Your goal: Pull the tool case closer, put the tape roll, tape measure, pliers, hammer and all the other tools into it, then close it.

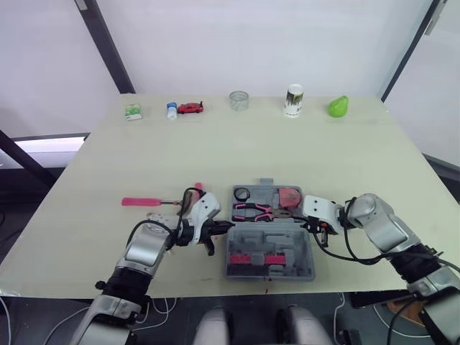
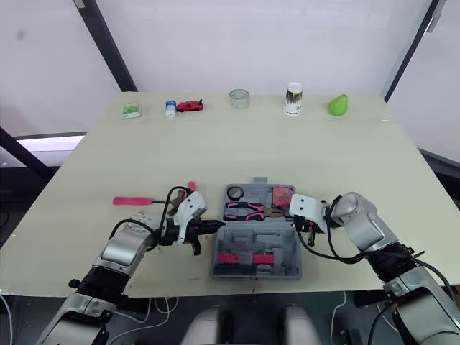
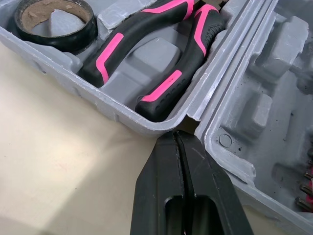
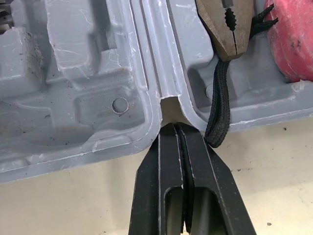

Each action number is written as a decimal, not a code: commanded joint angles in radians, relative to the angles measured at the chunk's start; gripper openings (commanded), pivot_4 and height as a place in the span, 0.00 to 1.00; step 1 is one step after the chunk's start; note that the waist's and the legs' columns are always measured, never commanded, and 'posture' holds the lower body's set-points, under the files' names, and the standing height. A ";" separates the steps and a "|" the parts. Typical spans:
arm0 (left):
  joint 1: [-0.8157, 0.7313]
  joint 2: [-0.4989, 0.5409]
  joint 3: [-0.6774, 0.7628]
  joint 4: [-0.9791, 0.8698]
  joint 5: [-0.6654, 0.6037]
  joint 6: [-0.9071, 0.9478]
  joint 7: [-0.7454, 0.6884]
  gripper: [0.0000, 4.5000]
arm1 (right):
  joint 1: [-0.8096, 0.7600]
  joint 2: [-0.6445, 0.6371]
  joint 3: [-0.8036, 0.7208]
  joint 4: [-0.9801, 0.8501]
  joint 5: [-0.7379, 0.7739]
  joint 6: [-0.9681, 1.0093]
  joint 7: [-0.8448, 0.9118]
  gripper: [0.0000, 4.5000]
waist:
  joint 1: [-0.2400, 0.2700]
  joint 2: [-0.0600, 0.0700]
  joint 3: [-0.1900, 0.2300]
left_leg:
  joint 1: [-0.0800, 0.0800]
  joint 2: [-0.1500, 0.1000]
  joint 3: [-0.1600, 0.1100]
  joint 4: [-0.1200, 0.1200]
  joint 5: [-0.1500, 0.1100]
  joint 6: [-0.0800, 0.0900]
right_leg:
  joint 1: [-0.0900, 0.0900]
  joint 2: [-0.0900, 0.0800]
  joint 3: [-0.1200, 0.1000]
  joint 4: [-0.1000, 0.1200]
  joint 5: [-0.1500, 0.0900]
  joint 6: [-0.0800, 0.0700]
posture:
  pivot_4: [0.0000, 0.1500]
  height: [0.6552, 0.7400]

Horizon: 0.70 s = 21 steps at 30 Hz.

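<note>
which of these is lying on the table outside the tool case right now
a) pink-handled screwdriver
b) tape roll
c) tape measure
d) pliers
a: the pink-handled screwdriver lies on the bare table to the left of the open tool case, while the pliers, tape roll and tape measure already sit in the case's far half.

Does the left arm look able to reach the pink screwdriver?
Probably yes: the pink screwdriver lies on bare table beside that arm, nothing between; the left gripper, shut at the tool case, must first withdraw.
</note>
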 commanded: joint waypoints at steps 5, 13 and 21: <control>-0.018 -0.003 -0.004 -0.035 -0.031 -0.024 -0.022 0.01 | -0.018 0.055 0.012 -0.036 0.025 -0.020 -0.008 0.00 | -0.005 0.000 0.000 | 0.000 0.000 0.000 0.000 0.000 0.000 | 0.000 0.001 0.000 0.000 0.000 0.000 | 1.00 1.00; -0.005 0.000 -0.002 -0.052 -0.037 -0.015 -0.015 0.01 | -0.021 0.059 0.014 -0.026 0.023 -0.028 -0.008 0.00 | -0.006 0.000 0.000 | 0.000 0.000 0.000 0.000 0.000 0.000 | 0.000 0.001 0.000 0.000 0.000 0.000 | 1.00 1.00; -0.004 0.004 0.004 -0.040 -0.032 -0.021 -0.013 0.01 | -0.028 0.065 0.011 -0.008 0.020 -0.041 -0.016 0.00 | -0.007 0.000 0.000 | 0.001 0.000 0.000 0.000 0.000 0.000 | 0.000 0.001 0.000 0.000 0.000 0.000 | 1.00 1.00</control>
